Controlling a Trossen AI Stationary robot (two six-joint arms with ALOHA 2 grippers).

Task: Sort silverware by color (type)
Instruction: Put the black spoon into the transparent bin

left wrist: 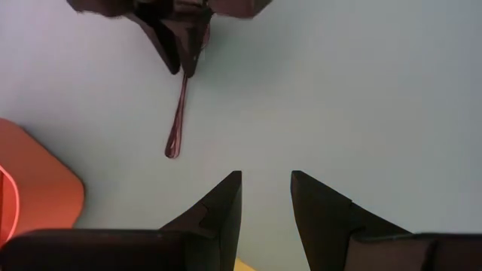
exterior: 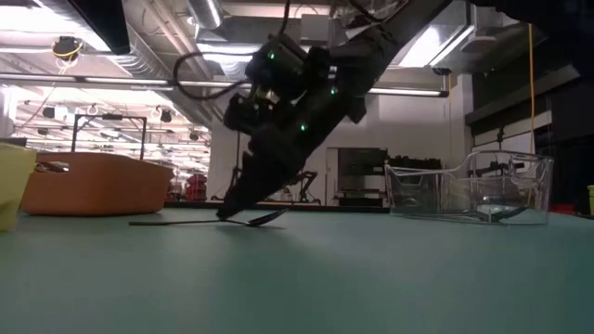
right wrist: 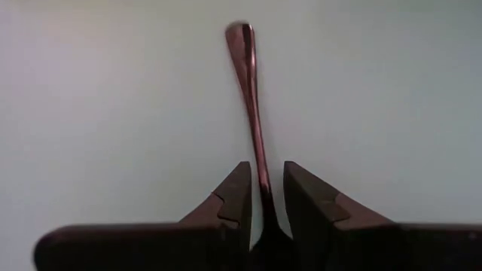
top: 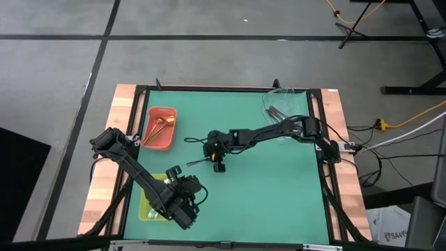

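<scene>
Right wrist view shows the right claw (right wrist: 265,197) narrowed onto the handle of a dark spoon (right wrist: 248,90), near its bowl, which lies flat near the middle of the worktop (top: 279,202). It looks light, stiff and slick, and so thin that it could pivot in a pinch this close to one end. One such spoon lies loose; the red tray (top: 159,128) holds copper spoons (top: 162,125), number unclear. The left claw (left wrist: 265,197) hangs part-open and empty near the front-left corner.
</scene>
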